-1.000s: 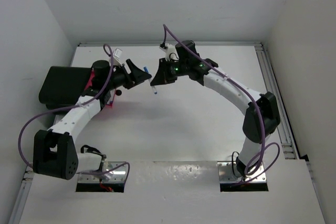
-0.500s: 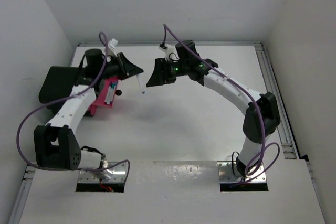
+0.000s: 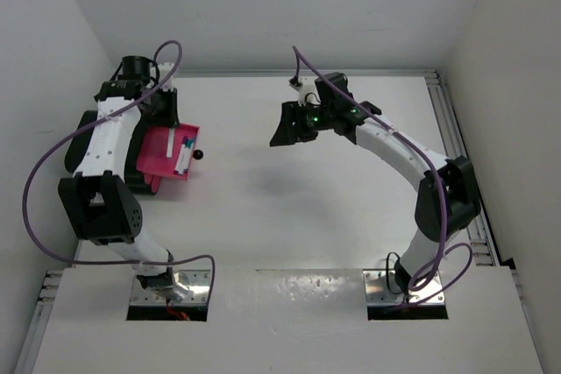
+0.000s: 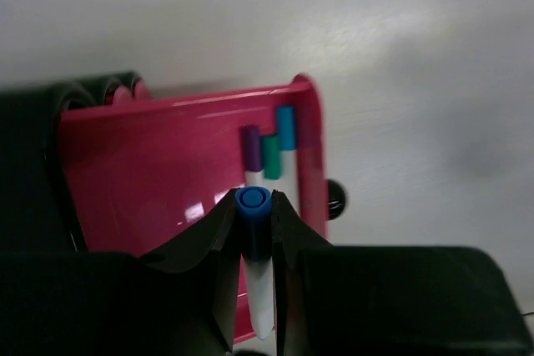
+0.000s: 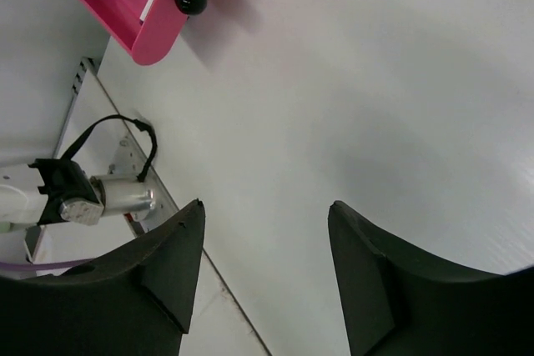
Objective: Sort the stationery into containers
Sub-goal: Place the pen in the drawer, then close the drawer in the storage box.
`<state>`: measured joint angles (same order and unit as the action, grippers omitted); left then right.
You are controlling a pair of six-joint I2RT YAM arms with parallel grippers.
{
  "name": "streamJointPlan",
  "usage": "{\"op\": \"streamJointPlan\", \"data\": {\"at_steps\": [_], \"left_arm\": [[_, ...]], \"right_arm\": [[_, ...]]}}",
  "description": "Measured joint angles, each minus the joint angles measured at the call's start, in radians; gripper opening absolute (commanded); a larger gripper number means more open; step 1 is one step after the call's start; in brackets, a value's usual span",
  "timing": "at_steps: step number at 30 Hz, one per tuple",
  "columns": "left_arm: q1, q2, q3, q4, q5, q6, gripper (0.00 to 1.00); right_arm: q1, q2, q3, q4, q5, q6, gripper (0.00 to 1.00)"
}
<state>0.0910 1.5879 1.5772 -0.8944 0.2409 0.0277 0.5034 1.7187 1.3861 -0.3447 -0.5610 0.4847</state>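
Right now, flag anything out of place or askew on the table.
A small black round object is fixed to the pink tray, on its side facing the table's middle. It is the tray's knob, not out of place. The pens in the tray lie parallel.

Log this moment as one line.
left gripper: shut on pen, above tray | right gripper: open, empty

Left arm stretches to the far left, its claw (image 4: 253,203) pinched on a blue-capped pen (image 4: 258,277). Right arm arches forward, claw (image 5: 265,208) spread wide.
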Motion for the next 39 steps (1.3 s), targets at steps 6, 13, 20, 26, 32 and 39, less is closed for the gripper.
{"op": "streamJointPlan", "data": {"at_steps": [6, 13, 20, 26, 32, 39], "left_arm": [[0.021, 0.092, -0.037, -0.049, -0.098, 0.062, 0.06], [0.010, 0.116, -0.020, -0.047, -0.140, 0.098, 0.32], [0.008, 0.122, 0.035, -0.080, -0.118, 0.119, 0.50], [0.013, 0.106, 0.211, -0.113, -0.078, 0.121, 0.37], [0.092, -0.040, 0.221, -0.100, -0.055, 0.110, 0.06], [0.287, -0.044, 0.223, -0.141, -0.051, 0.138, 0.00]], "right_arm": [[0.006, 0.000, 0.000, 0.000, 0.010, -0.019, 0.57], [0.007, 0.000, 0.000, 0.000, 0.013, -0.030, 0.57], [0.011, 0.000, 0.000, 0.000, 0.020, -0.033, 0.50], [0.023, 0.036, 0.062, 0.008, 0.041, -0.028, 0.26], [0.071, 0.084, 0.105, 0.083, 0.080, -0.010, 0.06], [0.198, 0.298, 0.304, 0.166, 0.195, 0.086, 0.00]]}}
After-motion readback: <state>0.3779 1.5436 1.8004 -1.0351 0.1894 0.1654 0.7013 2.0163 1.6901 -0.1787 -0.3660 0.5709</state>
